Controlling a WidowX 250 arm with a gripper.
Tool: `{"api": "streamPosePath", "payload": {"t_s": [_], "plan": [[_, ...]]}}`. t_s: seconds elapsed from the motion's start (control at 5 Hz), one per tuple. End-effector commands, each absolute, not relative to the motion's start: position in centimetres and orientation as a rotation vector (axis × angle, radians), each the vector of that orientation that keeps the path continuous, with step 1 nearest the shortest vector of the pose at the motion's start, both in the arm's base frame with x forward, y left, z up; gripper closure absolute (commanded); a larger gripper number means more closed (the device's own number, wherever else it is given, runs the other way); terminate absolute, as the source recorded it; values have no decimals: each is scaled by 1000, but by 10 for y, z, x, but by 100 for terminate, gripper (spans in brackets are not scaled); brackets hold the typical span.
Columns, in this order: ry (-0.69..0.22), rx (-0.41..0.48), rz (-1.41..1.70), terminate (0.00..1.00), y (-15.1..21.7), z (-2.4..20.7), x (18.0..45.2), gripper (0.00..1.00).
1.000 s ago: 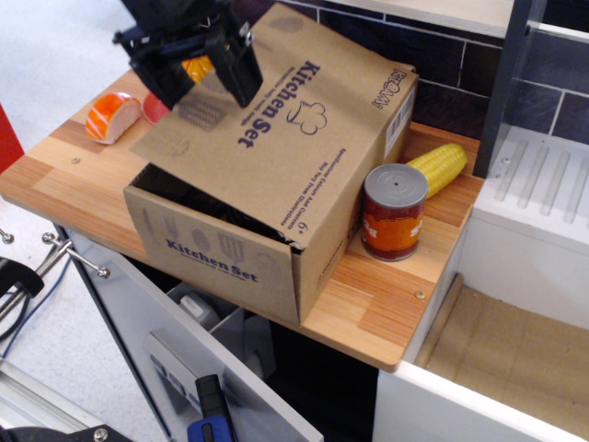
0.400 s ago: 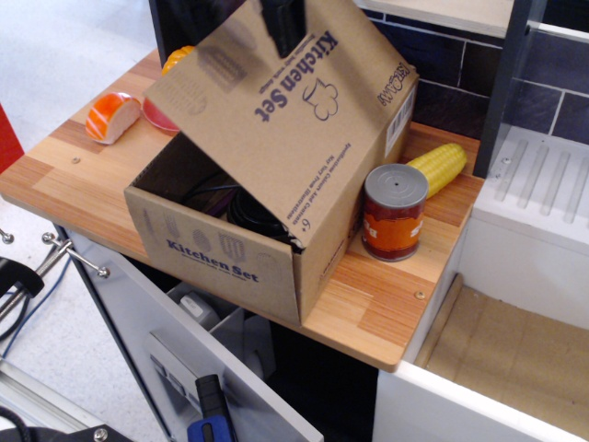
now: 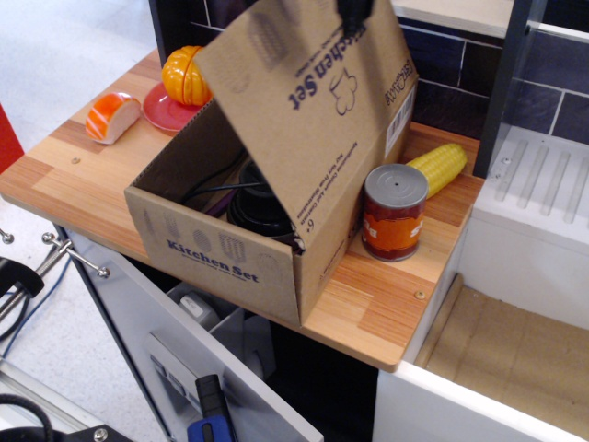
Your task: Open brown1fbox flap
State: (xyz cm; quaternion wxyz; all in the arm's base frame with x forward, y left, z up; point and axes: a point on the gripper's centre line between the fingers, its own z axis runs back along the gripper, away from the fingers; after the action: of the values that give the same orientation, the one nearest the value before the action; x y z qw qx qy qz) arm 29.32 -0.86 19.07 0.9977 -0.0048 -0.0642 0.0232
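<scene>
**Flap tilting up, gripper mostly out of frame**

Brown1fbox (image 3: 235,249) is sitting on the wooden counter (image 3: 386,304), near edge toward the camera, dark round items showing inside. Flap (image 3: 313,101) is standing raised, tilting steeply over the opening. Can (image 3: 394,212) is standing just right of the box, corn (image 3: 440,168) lying behind it. Far left: orange slice (image 3: 112,116), red plate (image 3: 170,109) holding an orange gourd (image 3: 184,75). Gripper (image 3: 354,11) is showing only as a dark tip at the flap's top edge; jaws cannot tell.

the wooden counter (image 3: 386,304) carries the brown1fbox (image 3: 230,249), a tin can (image 3: 394,212) beside it, corn (image 3: 440,166) behind, a red plate (image 3: 164,110) and an orange slice (image 3: 112,116).
</scene>
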Motion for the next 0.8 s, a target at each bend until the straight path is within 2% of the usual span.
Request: {"api": "streamPosePath", "payload": {"t_s": [0.0,0.2,0.6], "plan": [[-193,120,17,0,-50,199,290,0],[-161,249,-9,0,-76,194,290,0],[-130,355,-36,0,-112,178,292,0]]}}
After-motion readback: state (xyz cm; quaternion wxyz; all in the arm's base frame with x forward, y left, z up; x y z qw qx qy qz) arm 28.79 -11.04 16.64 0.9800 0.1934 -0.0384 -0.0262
